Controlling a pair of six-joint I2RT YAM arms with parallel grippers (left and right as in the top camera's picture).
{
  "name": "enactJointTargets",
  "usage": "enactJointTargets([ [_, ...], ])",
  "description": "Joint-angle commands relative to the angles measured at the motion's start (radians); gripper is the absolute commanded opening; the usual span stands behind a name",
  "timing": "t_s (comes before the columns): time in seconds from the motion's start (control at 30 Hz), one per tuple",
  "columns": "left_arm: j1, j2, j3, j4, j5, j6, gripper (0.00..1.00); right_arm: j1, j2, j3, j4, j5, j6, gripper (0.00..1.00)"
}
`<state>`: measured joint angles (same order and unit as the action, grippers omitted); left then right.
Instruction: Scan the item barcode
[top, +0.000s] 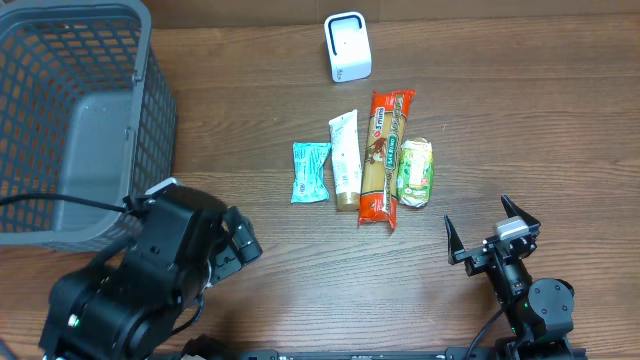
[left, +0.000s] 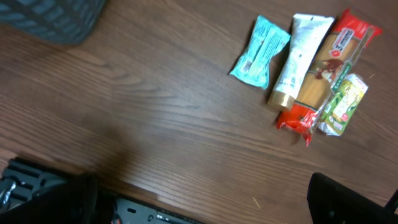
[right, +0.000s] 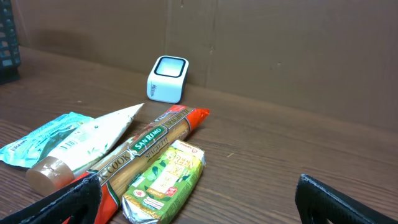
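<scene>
Four items lie in a row mid-table: a teal packet (top: 310, 171), a white tube (top: 345, 160), a red spaghetti pack (top: 385, 155) and a green tea pack (top: 415, 172). A white cube scanner (top: 347, 46) stands behind them. My right gripper (top: 487, 228) is open, low over the table just right of and in front of the green tea pack (right: 165, 180), with nothing between its fingers. My left gripper (top: 240, 245) is open and empty, left of and in front of the row. In the left wrist view the items sit at upper right, the teal packet (left: 260, 50) nearest.
A grey mesh basket (top: 70, 120) fills the far left of the table, close behind the left arm. A brown wall rises behind the scanner (right: 167, 79). Bare wood lies between the two grippers and right of the row.
</scene>
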<state>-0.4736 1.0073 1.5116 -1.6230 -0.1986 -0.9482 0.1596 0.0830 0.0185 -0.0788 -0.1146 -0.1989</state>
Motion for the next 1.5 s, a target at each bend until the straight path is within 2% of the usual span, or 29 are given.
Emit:
enactJointTargets([
  [0.0, -0.001, 0.021, -0.007, 0.005, 0.016, -0.028, 1.00, 0.006, -0.007, -0.010, 0.005, 0.009, 0.000, 1.00],
  [0.63, -0.001, 0.168, -0.007, 0.005, 0.016, -0.028, 1.00, 0.006, -0.007, -0.010, 0.024, -0.018, 0.001, 1.00],
  [0.7, -0.001, 0.186, -0.007, 0.005, 0.016, -0.028, 1.00, 0.007, -0.007, -0.010, 0.077, -0.161, 0.001, 1.00],
  [0.83, -0.001, 0.227, -0.007, 0.005, 0.016, -0.028, 1.00, 0.007, -0.007, -0.010, 0.126, -0.601, 0.018, 1.00],
  [0.97, -0.001, 0.264, -0.007, 0.005, 0.016, -0.028, 1.00, 0.007, -0.007, -0.010, 0.324, -0.961, 0.018, 1.00],
  [1.03, -0.001, 0.291, -0.007, 0.006, 0.020, -0.028, 1.00, 0.007, -0.007, -0.010, 0.406, -1.025, 0.036, 1.00],
  [1.13, -0.001, 0.313, -0.007, -0.003, 0.094, 0.019, 1.00, 0.007, -0.007, -0.010, 0.481, -1.003, 0.175, 1.00],
  [1.23, 0.002, 0.306, 0.008, 0.004, 0.066, 0.066, 1.00, 0.006, -0.007, 0.002, 0.584, -0.969, 0.322, 1.00],
  [1.33, 0.004, 0.283, 0.064, -0.003, 0.019, 0.071, 0.99, 0.006, -0.007, 0.055, 0.597, -0.959, 0.387, 1.00],
  [1.47, 0.004, 0.234, 0.200, -0.022, -0.034, 0.079, 1.00, 0.006, -0.003, 0.156, 0.537, -0.950, 0.390, 1.00],
])
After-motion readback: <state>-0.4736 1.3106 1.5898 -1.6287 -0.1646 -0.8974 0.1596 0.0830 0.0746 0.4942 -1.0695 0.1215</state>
